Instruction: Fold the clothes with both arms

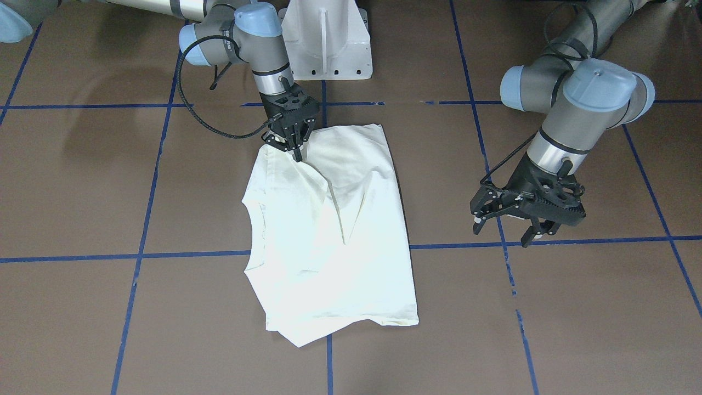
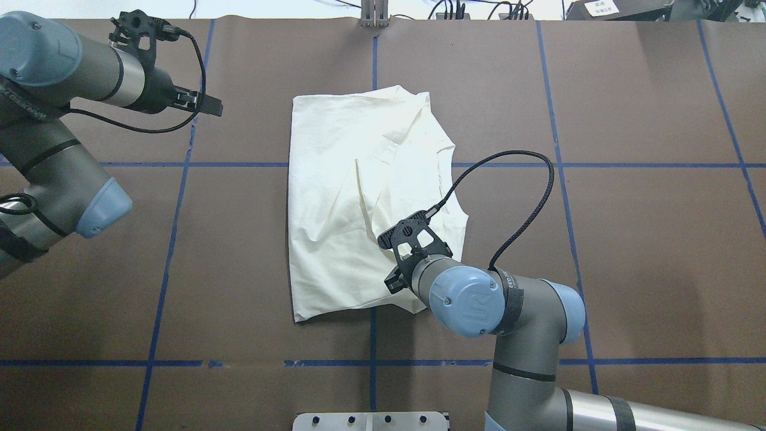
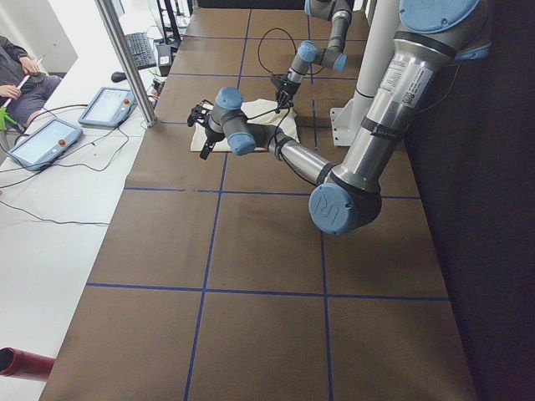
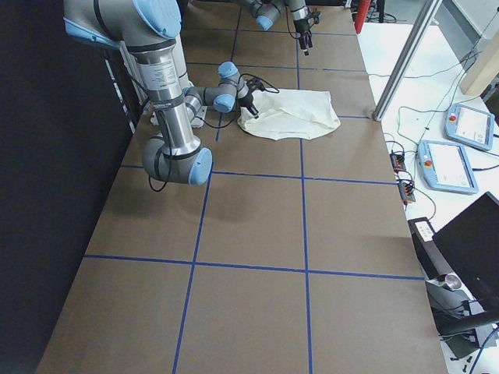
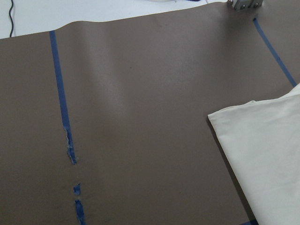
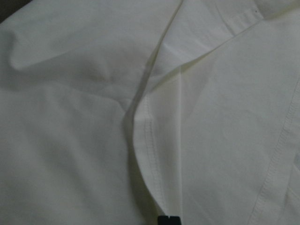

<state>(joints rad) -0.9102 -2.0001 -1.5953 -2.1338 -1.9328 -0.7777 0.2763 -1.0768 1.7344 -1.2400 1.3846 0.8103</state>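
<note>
The cream-white T-shirt (image 1: 340, 230) lies roughly folded on the brown table, plain side up, with wrinkles and a sleeve fold across it; it also shows in the overhead view (image 2: 341, 197). My right gripper (image 1: 298, 154) points down at the shirt's edge nearest the robot and is shut on a hemmed fold of cloth, seen close up in the right wrist view (image 6: 150, 140). My left gripper (image 1: 502, 235) hovers open and empty above bare table beside the shirt; in the overhead view it (image 2: 209, 108) is off the shirt's far left corner. The left wrist view shows that shirt corner (image 5: 262, 150).
The white metal pedestal base (image 1: 326, 44) stands at the robot's side of the table, just behind the right gripper. Blue tape lines (image 1: 192, 255) cross the brown table (image 1: 82, 192). Operator tablets and cables (image 3: 50, 138) lie beyond the table's far edge.
</note>
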